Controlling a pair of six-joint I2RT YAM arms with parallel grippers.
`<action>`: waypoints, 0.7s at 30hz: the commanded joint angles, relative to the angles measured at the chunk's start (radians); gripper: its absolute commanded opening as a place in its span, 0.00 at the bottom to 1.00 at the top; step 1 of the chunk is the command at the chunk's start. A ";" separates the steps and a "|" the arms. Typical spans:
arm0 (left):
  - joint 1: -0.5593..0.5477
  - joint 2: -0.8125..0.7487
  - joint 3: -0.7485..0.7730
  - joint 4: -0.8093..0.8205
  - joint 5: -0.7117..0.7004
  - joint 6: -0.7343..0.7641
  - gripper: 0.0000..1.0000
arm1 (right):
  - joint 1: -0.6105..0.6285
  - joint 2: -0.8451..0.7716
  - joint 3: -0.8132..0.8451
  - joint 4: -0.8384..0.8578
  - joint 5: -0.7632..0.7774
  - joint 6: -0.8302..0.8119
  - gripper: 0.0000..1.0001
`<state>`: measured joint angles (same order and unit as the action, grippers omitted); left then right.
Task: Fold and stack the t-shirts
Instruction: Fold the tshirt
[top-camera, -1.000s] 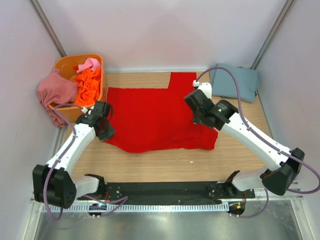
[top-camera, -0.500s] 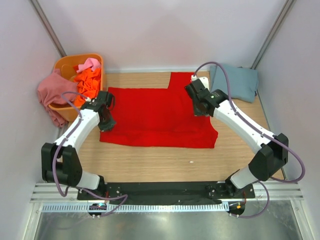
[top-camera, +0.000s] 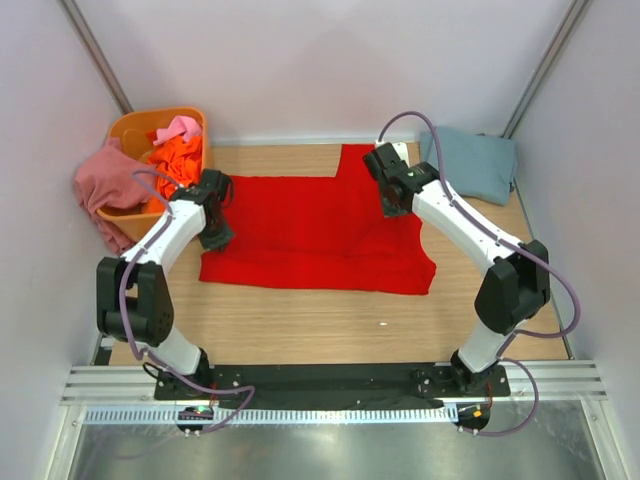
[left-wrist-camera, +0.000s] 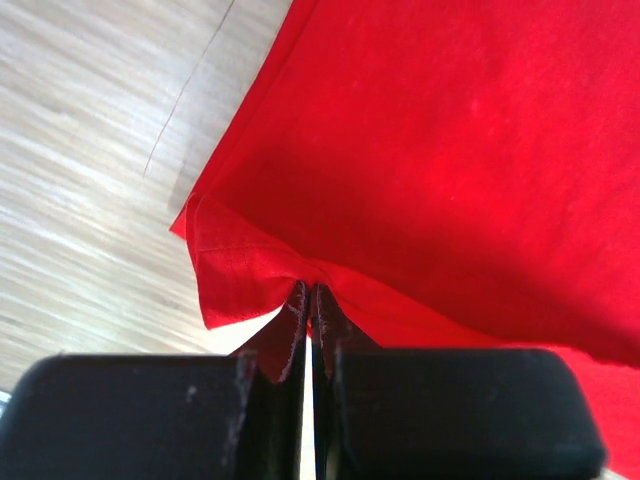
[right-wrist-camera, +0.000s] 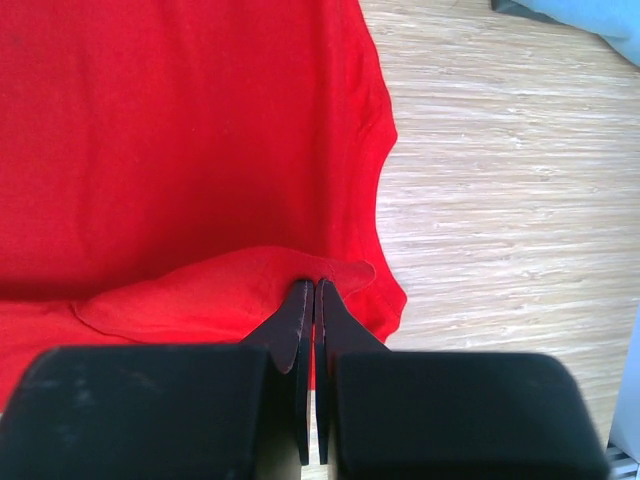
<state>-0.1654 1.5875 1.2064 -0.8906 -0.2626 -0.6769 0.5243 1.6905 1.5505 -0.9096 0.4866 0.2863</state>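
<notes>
Spread t-shirt (top-camera: 310, 230) flat on table (top-camera: 330, 320), approx mid-table. Left of it & a bit behind: tub (top-camera: 128, 123) w/ crumpled t-shirts (top-camera: 176, 160) inside, plus draped t-shirt (top-camera: 105, 185) hanging over tub's left rim. Right of it & behind: folded t-shirt (top-camera: 470, 165), near, not touching. L gripper (left-wrist-camera: 308, 300) at its left edge, R gripper (right-wrist-camera: 312, 295) at its right edge, each pinching cloth.

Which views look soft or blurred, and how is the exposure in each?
Top external: evenly lit, sharp, red t-shirt well exposed. Left wrist: table smeared, left gripper near-black. Right wrist: table grain crisp, right gripper underexposed.
</notes>
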 joint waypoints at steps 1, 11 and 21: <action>0.007 0.034 0.056 -0.007 -0.030 0.017 0.00 | -0.017 0.018 0.063 0.021 0.024 -0.029 0.01; 0.020 0.169 0.131 -0.028 -0.038 0.022 0.00 | -0.069 0.106 0.101 0.043 0.050 -0.029 0.01; 0.032 0.157 0.196 -0.057 -0.059 0.039 0.64 | -0.152 0.328 0.310 0.049 0.027 -0.052 0.72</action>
<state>-0.1570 1.8114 1.4063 -0.9199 -0.2852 -0.6483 0.3912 1.9774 1.7535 -0.8745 0.4992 0.2535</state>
